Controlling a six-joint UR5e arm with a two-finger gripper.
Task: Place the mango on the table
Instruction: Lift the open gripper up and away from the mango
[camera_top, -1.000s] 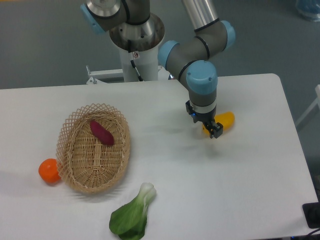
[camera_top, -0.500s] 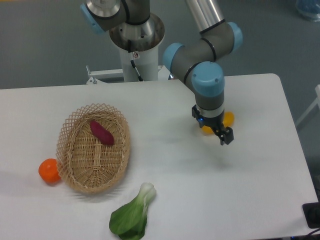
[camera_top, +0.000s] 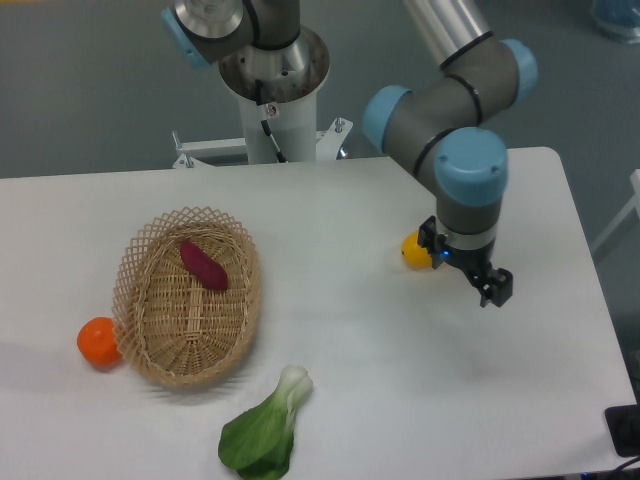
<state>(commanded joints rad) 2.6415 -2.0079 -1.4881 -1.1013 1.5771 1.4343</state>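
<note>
— What is being counted on the table (camera_top: 330, 330) right now?

— One mango (camera_top: 413, 251) is being counted, and one orange fruit (camera_top: 98, 340).

— And the wicker?

— One basket (camera_top: 240, 300) is being tallied, with one sweet potato (camera_top: 204, 265) being counted inside it.

— Greens?

— One leafy bok choy (camera_top: 262, 432) is being noted. One arm, with one gripper (camera_top: 488, 284), is being logged.

mango (camera_top: 412, 250): yellow | table (camera_top: 350, 200): white | basket (camera_top: 190, 297): tan weave | sweet potato (camera_top: 204, 265): purple-red | orange (camera_top: 98, 340): orange | leafy vegetable (camera_top: 265, 428): green
</note>
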